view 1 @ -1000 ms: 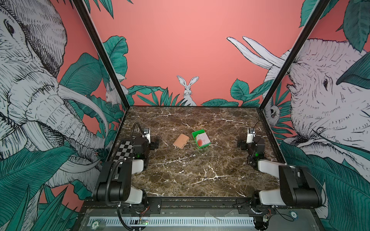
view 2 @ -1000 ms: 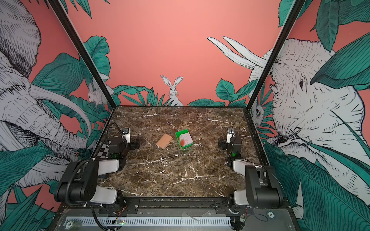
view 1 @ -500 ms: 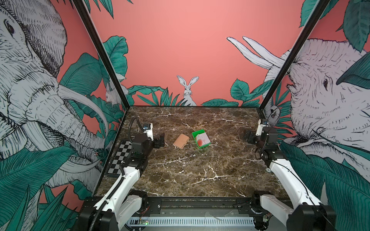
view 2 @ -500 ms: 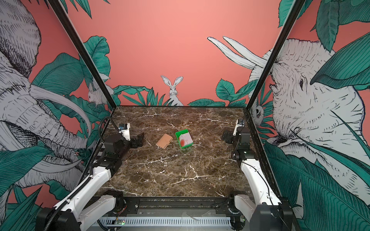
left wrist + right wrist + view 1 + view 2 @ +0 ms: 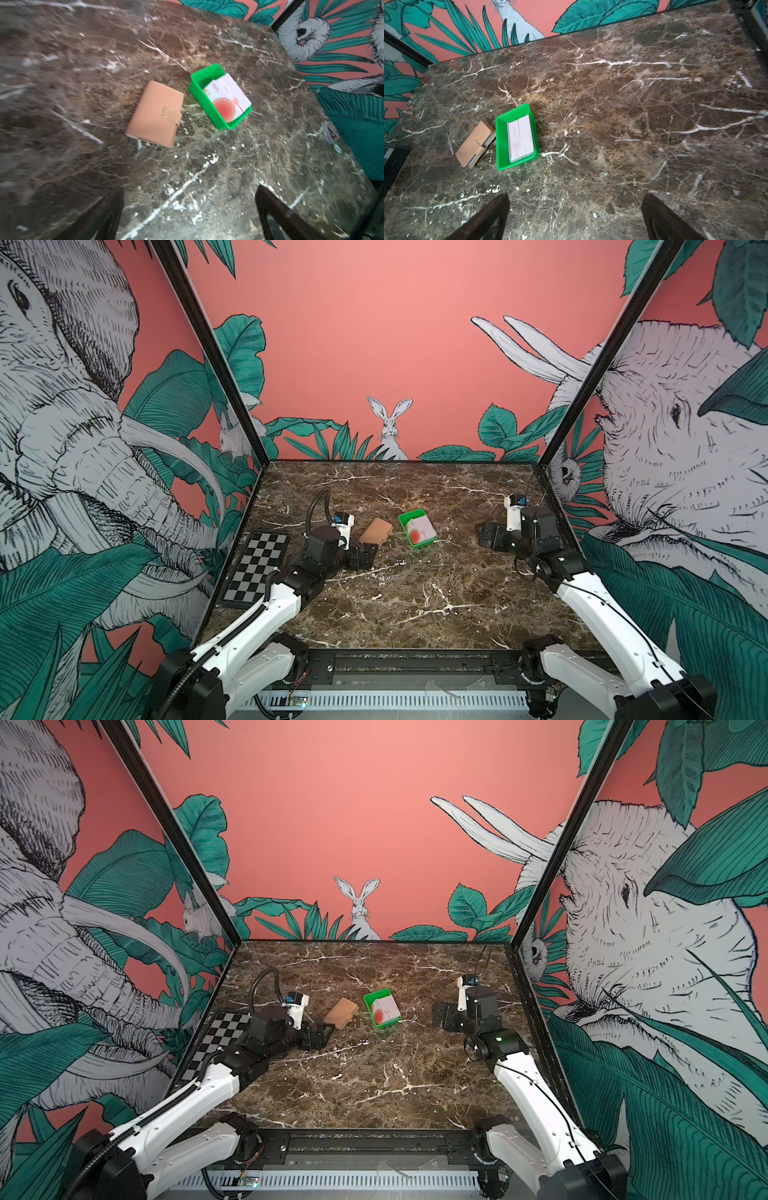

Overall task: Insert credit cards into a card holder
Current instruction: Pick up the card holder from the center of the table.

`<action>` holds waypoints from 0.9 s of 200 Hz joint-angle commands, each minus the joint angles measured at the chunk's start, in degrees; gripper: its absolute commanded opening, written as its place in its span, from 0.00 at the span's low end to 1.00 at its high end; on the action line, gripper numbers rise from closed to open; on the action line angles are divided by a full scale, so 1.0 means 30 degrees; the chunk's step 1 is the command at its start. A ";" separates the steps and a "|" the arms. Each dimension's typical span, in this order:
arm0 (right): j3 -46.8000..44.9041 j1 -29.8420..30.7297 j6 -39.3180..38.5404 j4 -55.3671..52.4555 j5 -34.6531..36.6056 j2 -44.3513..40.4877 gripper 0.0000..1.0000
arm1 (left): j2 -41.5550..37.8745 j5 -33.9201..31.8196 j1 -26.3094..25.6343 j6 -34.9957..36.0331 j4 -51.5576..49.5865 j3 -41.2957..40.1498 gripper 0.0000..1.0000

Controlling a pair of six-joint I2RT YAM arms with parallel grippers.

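- The left gripper (image 5: 365,554) has its dark fingers spread, empty; the smooth tan card holder (image 5: 154,114), a closed rectangle with a strap, lies flat ahead of them.
- The right gripper (image 5: 490,536) is likewise spread and empty.
- The glossy white credit cards (image 5: 226,101) sit stacked in a green plastic tray (image 5: 199,97), well ahead of the right fingers.

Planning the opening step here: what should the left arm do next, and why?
Probably ease the left gripper forward to the card holder, which lies closed with its strap fastened, nearest that arm. The gripper is open and empty; the credit cards sit in the green tray, and none can go in while the holder is shut.
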 commanded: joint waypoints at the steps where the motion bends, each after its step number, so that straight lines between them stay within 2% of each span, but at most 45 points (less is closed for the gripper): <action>1: -0.0212 0.0540 0.0380 0.1451 -0.1514 0.0300 0.98 | 0.1083 0.0977 -0.0475 -0.2667 0.0907 0.0355 0.99; 27: -0.0520 0.0726 0.1070 0.3450 -0.2831 0.1235 0.98 | 0.2512 0.1780 -0.0829 -0.3881 0.2286 0.0848 0.98; 49: -0.0381 0.0830 0.1224 0.4656 -0.2959 0.2326 0.98 | 0.4003 0.1859 -0.1036 -0.4460 0.2849 0.1671 0.93; 65: 0.0048 0.0859 0.1206 0.4761 -0.2816 0.3379 0.98 | 0.5104 0.1915 -0.1075 -0.5064 0.3582 0.2080 0.91; 79: 0.0793 0.1042 0.1020 0.4333 -0.4094 0.4633 0.98 | 0.5975 0.1497 -0.1118 -0.5159 0.3237 0.2748 0.88; 127: 0.0781 0.3784 0.2034 0.4058 -0.1282 0.5216 0.98 | 0.8612 -0.1768 -0.1041 -0.1611 -0.2815 0.6625 0.83; 153: -0.0289 0.5232 0.2832 0.4958 -0.0480 0.4734 0.98 | 1.0271 -0.1194 -0.0485 -0.0082 -0.4295 0.8127 0.85; 180: -0.0235 0.6053 0.3242 0.3764 0.0085 0.5067 0.98 | 1.1746 -0.1017 0.0258 0.1099 -0.5246 0.9369 0.85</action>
